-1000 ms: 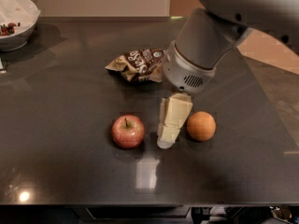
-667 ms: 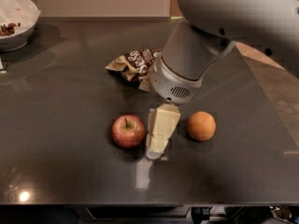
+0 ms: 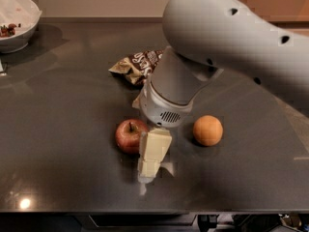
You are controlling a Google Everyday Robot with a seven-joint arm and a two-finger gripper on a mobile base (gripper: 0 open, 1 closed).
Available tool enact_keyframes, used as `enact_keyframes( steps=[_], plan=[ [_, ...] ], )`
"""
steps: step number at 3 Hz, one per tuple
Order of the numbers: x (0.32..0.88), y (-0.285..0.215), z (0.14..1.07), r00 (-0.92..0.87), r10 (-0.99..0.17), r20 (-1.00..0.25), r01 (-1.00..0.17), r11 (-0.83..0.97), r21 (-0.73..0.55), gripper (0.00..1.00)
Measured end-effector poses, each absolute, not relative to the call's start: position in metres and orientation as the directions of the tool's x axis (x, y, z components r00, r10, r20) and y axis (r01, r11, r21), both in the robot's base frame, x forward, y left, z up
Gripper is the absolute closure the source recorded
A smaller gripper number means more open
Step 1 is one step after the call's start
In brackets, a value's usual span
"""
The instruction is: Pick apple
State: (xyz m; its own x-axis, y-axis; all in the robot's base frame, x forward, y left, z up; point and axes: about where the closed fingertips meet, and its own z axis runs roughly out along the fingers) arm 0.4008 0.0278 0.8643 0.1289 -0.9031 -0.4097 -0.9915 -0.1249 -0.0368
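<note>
Apple: small round red apple (image 3: 129, 135), stem up, on the dark grey tabletop (image 3: 63, 129) near the front edge, left of middle.
Gripper: cream-coloured gripper (image 3: 150, 159), pointing down, right against the apple's right side.
Claw state: cannot tell.
Orange: plain round orange fruit (image 3: 208, 130), right of the gripper, apart.
Bag: crumpled brown snack bag (image 3: 137, 65), toward the back edge.
Bowl: white bowl (image 3: 19, 33), back left corner.

A: What's on the dark table (image 3: 58, 129)?
B: A white bowl (image 3: 19, 30) upper left, a snack bag (image 3: 135, 66) above centre, an orange (image 3: 208, 130) right of the gripper (image 3: 148, 167), which is at lower centre.
</note>
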Motion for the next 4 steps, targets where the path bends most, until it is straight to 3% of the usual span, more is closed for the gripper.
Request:
enact_keyframes(
  steps=[1, 4],
  plan=[
    [0.404, 0.035, 0.856, 0.137, -0.904, -0.405, -0.991, -0.126, -0.054, 0.17],
    [0.425, 0.031, 0.876, 0.135, -0.9, -0.414, -0.99, -0.104, -0.097, 0.87]
  ],
)
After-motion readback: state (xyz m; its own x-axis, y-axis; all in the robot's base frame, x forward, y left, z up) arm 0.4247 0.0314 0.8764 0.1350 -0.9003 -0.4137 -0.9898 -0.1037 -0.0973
